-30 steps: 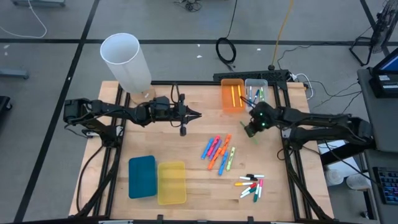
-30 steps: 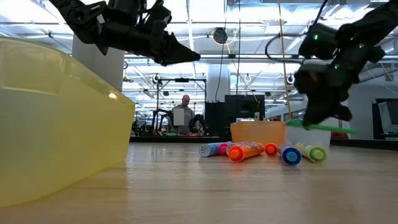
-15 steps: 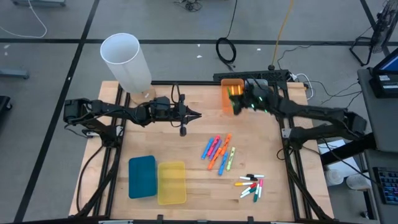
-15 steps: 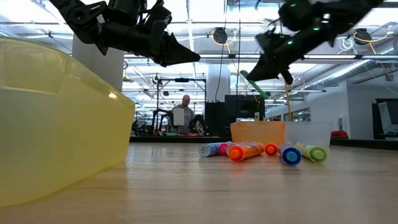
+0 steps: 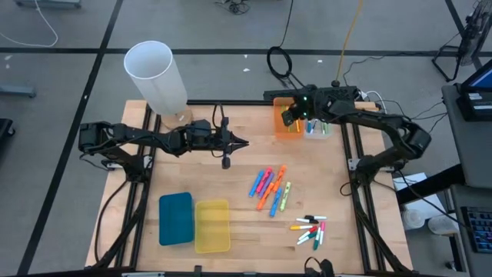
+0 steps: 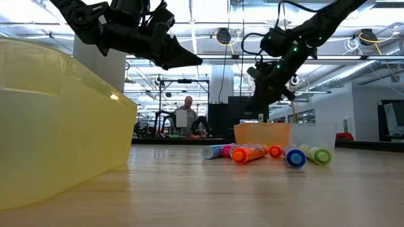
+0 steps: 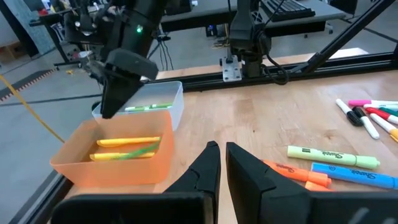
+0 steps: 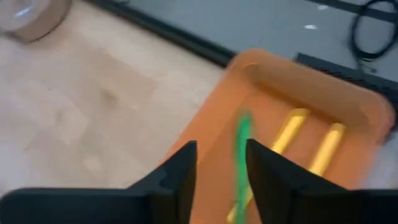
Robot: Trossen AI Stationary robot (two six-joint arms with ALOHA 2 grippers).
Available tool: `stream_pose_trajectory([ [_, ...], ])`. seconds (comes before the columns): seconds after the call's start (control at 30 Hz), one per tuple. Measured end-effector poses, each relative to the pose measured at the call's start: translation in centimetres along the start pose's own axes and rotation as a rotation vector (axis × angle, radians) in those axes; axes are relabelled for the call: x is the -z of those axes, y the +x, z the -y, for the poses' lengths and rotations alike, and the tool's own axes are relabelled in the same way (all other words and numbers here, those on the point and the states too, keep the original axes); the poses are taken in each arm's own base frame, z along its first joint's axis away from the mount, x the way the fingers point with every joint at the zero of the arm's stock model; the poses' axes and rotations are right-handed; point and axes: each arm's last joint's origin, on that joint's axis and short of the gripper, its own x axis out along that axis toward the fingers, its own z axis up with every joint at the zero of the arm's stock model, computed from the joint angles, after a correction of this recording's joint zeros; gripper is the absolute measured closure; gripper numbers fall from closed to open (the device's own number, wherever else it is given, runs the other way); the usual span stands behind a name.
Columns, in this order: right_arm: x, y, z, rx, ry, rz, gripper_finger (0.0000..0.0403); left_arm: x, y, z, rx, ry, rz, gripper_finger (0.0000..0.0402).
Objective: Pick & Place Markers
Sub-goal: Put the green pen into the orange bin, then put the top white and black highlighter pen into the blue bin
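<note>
The right gripper point(image 5: 296, 117) hangs over the orange bin point(image 5: 281, 131) at the tabletop's one o'clock edge, its jaws parted, a green marker point(image 8: 241, 163) loose between them in the right wrist view, lying lengthwise beside two yellow markers point(image 7: 127, 142) in the bin. The loose markers point(image 5: 270, 187) lie toward six o'clock from those jaws, long axes mostly slanted, nearer the right arm. The left gripper point(image 5: 244, 142) waits at ten o'clock, jaws clenched on nothing.

Robotics lab, framed wooden worktable point(image 5: 231, 177), floor cables point(image 5: 280, 61), equipment racks point(image 6: 243, 116), fluorescent ceiling lights point(image 6: 208, 25)
</note>
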Motion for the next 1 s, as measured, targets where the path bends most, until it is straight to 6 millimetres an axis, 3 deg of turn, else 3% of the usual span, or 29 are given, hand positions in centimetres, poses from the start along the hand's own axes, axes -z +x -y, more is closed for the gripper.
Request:
stream_pose_trajectory([
  [0.17, -0.2, -1.7, -1.2, -0.193, -0.079, -0.008, 0.0228, -0.1, 0.0, 0.4, 0.016, 0.008, 0.002, 0.0371],
  [0.33, 0.3, -6.1, -5.2, -0.632, -0.2, -0.024, 0.0216, -1.9, -0.8, 2.8, 0.11, 0.11, 0.07, 0.0371],
  [0.47, 2.6, -10.6, -10.0, -0.891, -0.366, -0.028, 0.0223, -3.8, -2.8, 5.9, 0.205, 0.168, 0.101, 0.037],
  [0.6, 6.5, -14.9, -14.5, -1.044, -0.557, -0.011, 0.0226, -5.4, -5.3, 8.4, 0.136, 0.181, 0.085, 0.0352],
  [0.7, 10.1, -17.4, -17.0, -1.055, -0.691, -0.001, 0.0226, -5.4, -6.3, 9.2, 0.002, 0.192, 0.003, 0.0317],
  [0.8, 13.3, -18.7, -18.2, -0.936, -0.733, -0.024, 0.0226, -5.0, -6.6, 9.2, -0.108, 0.18, -0.062, 0.0271],
  [1.0, 18.1, -18.6, -18.5, -0.641, -0.446, -0.385, 0.0226, -4.7, -6.5, 8.7, -0.13, 0.158, -0.089, 0.0199],
])
